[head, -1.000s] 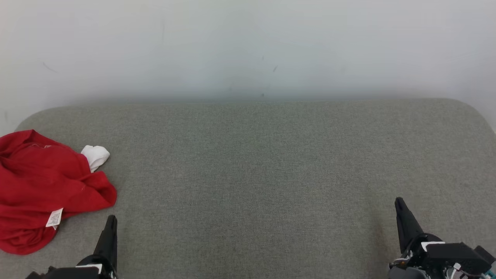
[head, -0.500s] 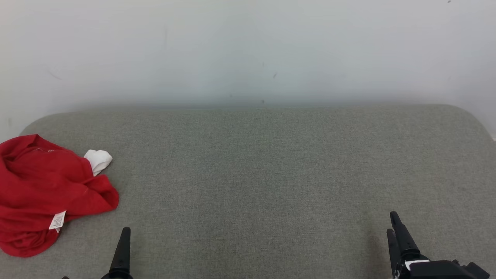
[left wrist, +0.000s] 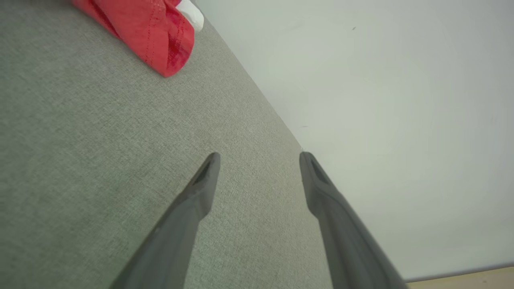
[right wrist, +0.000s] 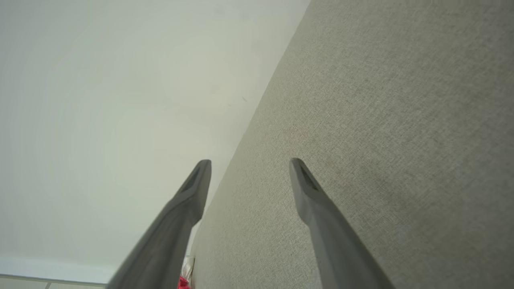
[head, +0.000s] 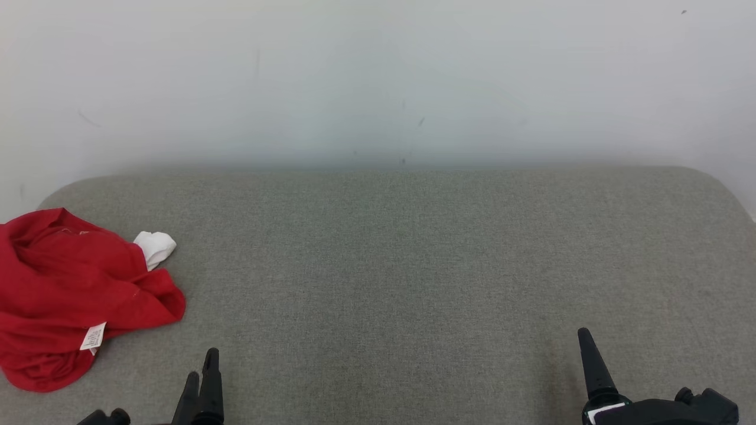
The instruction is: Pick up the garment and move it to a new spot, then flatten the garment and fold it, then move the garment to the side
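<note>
Both pairs of jaws are held apart and empty: the left gripper (left wrist: 260, 155) and right gripper (right wrist: 249, 161) are poised over grey cushion (head: 413, 265). The red garment (head: 71, 301) is crumpled ahead and left of the left jaws, well apart from the right ones. If only one loose fold is pinched, the heap could be dragged bunched or pushed off the edge.

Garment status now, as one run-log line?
garment: crumpled, left end of grey cushion, untouched | left gripper: open, empty | right gripper: open, empty
</note>
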Robot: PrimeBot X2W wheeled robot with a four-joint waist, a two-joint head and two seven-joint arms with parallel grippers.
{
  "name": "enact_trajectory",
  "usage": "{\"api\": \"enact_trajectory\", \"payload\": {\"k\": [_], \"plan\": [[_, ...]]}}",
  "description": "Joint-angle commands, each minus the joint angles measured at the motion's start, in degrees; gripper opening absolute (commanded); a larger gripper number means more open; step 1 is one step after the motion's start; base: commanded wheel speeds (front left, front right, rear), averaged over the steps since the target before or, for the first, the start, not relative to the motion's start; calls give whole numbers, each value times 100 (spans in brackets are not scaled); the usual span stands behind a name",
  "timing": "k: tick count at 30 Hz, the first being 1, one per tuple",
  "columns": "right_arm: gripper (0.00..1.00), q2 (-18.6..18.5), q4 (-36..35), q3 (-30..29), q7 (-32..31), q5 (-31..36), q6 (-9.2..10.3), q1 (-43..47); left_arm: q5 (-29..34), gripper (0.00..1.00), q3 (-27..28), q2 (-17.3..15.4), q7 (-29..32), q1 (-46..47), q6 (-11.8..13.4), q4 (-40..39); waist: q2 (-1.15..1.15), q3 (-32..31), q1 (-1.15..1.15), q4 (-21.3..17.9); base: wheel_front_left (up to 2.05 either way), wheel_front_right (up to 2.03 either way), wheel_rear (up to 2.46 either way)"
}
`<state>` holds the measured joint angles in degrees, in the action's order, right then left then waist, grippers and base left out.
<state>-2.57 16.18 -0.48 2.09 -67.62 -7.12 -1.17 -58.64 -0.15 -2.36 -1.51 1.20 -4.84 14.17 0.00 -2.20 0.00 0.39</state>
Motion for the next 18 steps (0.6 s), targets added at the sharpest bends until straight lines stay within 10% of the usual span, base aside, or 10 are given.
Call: {"api": "enact_trajectory", "payload": {"k": [1,18], "plan": [[100,-23,-55,53,65,233,-20,-52,279,100,-51,-52,-65,32,32,-103,0,-10,0,6,0,0,0],[100,-28,-217,109,259,2442,-28,74,2075,100,-586,-335,-400,-21,385,1,0,-138,0,50,0,0,0]]}}
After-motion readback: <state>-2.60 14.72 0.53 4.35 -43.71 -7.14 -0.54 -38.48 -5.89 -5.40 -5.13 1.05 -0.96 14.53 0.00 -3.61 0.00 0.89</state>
